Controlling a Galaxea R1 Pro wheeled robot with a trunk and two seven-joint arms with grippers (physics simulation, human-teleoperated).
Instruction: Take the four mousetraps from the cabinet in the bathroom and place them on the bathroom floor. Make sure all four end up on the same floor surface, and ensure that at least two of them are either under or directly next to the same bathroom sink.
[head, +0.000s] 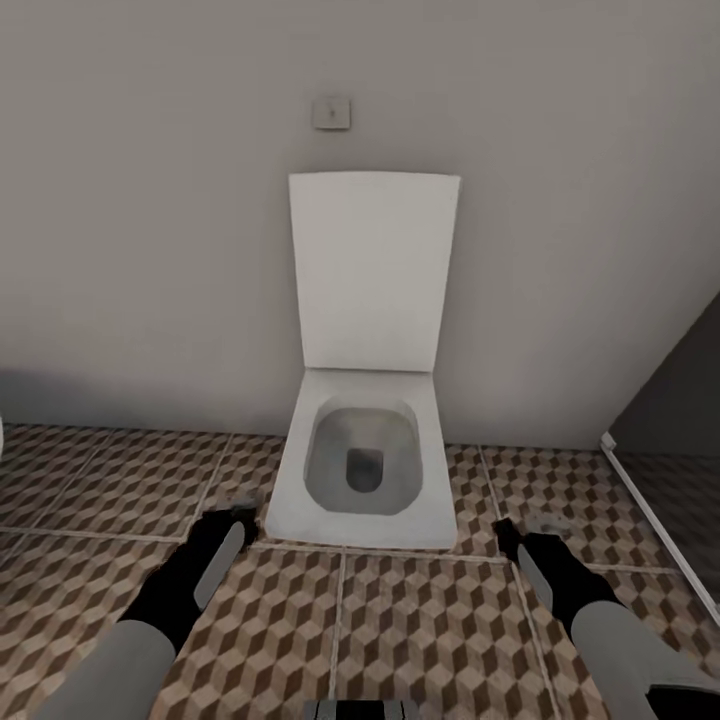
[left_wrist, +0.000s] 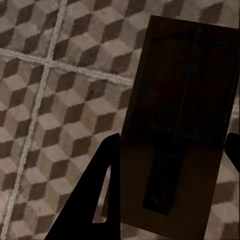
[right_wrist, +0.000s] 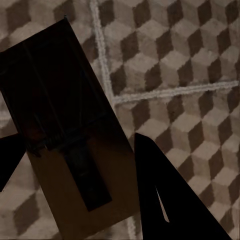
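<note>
My left gripper (left_wrist: 174, 140) is shut on a mousetrap (left_wrist: 185, 95), a flat dark-brown board with a wire spring, held above the bathroom floor (left_wrist: 55, 100) of cube-patterned tiles. A second mousetrap (right_wrist: 55, 85) sits in my right gripper (right_wrist: 77, 142), which is shut on it over the same tiling. In the head view the left gripper (head: 238, 512) hangs low at the toilet's front left corner and the right gripper (head: 520, 532) at its front right. The cabinet and the sink are out of view.
A white toilet (head: 365, 470) with its lid raised stands against the grey wall straight ahead, between my two arms. A small square plate (head: 331, 112) is on the wall above it. A dark glass panel (head: 670, 450) with a pale frame runs along the right.
</note>
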